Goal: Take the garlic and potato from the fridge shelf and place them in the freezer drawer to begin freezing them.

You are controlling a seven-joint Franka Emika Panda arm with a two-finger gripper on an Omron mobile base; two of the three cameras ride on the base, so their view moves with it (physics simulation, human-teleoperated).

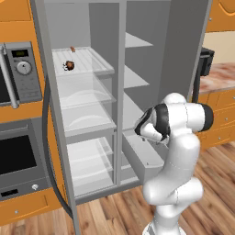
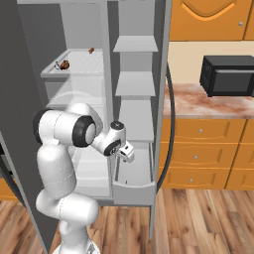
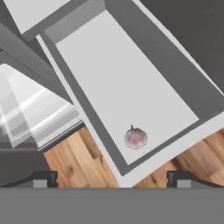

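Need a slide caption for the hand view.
Garlic lies in the open freezer drawer, near its front wall, below the open fingers.

The open fridge cabinet (image 1: 172, 50) is the landmark here: a tall grey body with a centre divider. Inside it on the right stand plain grey shelves (image 1: 135, 42), stacked one above another. On its left side, lower down, sit clear curved-front bins (image 1: 85, 94), also stacked. A tiny orange-red piece (image 1: 72, 48) lies high in the left side, toward the back. Left of the cabinet hangs a grey wall oven (image 1: 18, 160) set in orange casing, with a control panel and dial (image 1: 23, 68) above it. Right of the cabinet runs a marbled counter (image 2: 213, 106) over orange drawers (image 2: 206, 154), carrying a black microwave (image 2: 228, 75). Below is a wood plank floor (image 2: 198, 223).
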